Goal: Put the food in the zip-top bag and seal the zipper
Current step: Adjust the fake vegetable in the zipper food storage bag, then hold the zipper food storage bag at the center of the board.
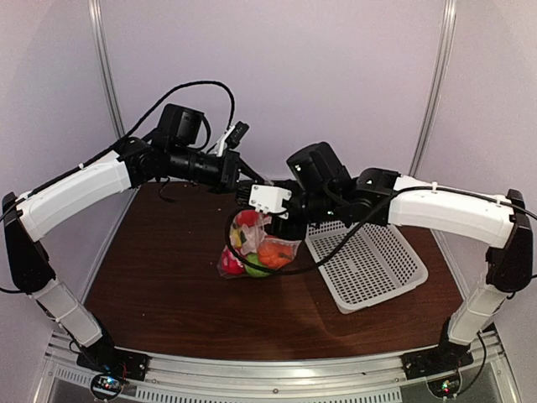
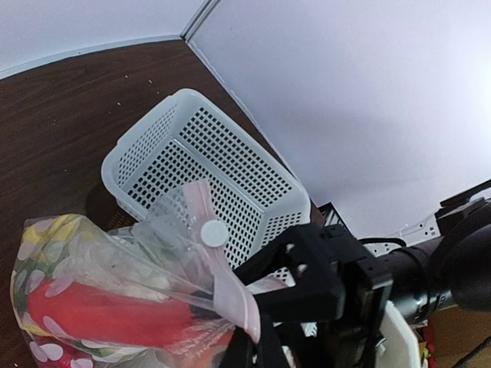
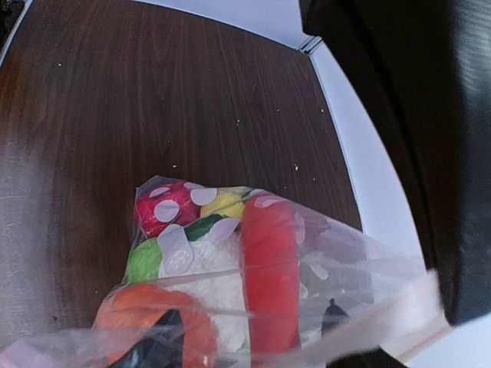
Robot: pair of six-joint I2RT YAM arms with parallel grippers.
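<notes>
The zip-top bag (image 1: 256,249), clear with white dots, hangs just above the table mid-scene with the food inside. Through the film I see a red pepper (image 3: 268,284), white cauliflower (image 3: 222,295), a green apple (image 3: 142,261), a yellow lemon (image 3: 224,203) and an orange piece (image 3: 146,307). My left gripper (image 2: 257,341) is shut on the pinkish zipper (image 2: 230,291) at the bag's top edge. My right gripper (image 3: 244,330) stands open close beside it. Its dark fingertips (image 3: 153,345) show far apart through the plastic.
The white perforated basket (image 1: 369,264) sits on the brown table to the right of the bag, with nothing in it. In the left wrist view the right arm's black wrist (image 2: 345,284) crowds close against my left gripper. White walls enclose the table on three sides.
</notes>
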